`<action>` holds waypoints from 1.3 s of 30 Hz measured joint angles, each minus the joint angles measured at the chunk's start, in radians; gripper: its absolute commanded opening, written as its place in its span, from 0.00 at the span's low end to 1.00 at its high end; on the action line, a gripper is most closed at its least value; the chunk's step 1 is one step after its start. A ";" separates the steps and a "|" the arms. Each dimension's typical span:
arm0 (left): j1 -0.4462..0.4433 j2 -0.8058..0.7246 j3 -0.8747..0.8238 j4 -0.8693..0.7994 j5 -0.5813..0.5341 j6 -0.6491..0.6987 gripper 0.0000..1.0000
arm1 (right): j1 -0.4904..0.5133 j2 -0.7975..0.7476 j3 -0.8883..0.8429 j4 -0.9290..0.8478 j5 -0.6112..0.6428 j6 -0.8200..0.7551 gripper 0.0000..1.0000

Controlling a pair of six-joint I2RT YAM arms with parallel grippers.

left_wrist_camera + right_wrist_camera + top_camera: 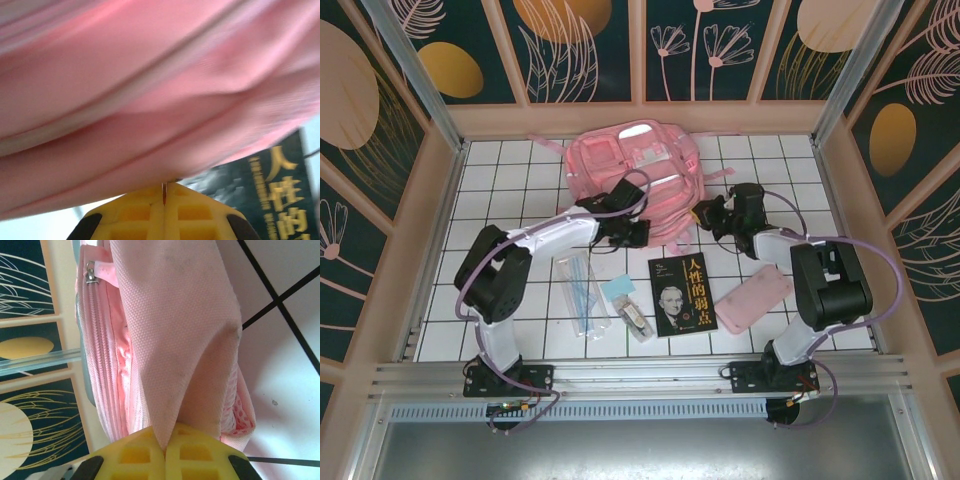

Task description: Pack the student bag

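Toward the table's [500, 190] far edge lies the bag [635, 165], left gripper [164, 189] and right gripper [165, 442] pinched shut on its near fabric; book [680, 293] and pouch [753, 298] outside, packing apparently barely begun.

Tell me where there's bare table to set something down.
Bare tiles lie far left, between the student bag and the left wall, and far right beyond the bag. The near middle is crowded: clear case, book, pink pouch.
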 measured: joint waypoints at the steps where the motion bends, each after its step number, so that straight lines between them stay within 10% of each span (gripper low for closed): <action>1: 0.024 -0.016 -0.026 -0.003 -0.019 0.000 0.00 | -0.005 -0.003 0.000 -0.003 0.000 -0.002 0.00; 18: 0.216 -0.162 -0.076 0.008 -0.167 0.081 0.00 | -0.066 0.026 0.137 -0.121 -0.095 -0.144 0.02; 27: 0.059 -0.129 0.000 0.065 -0.012 -0.002 0.00 | -0.117 0.018 0.188 -0.200 -0.043 -0.204 0.99; 39: -0.074 0.123 0.257 0.270 0.070 -0.164 0.00 | -0.116 -0.305 0.066 -0.416 -0.022 -0.281 0.99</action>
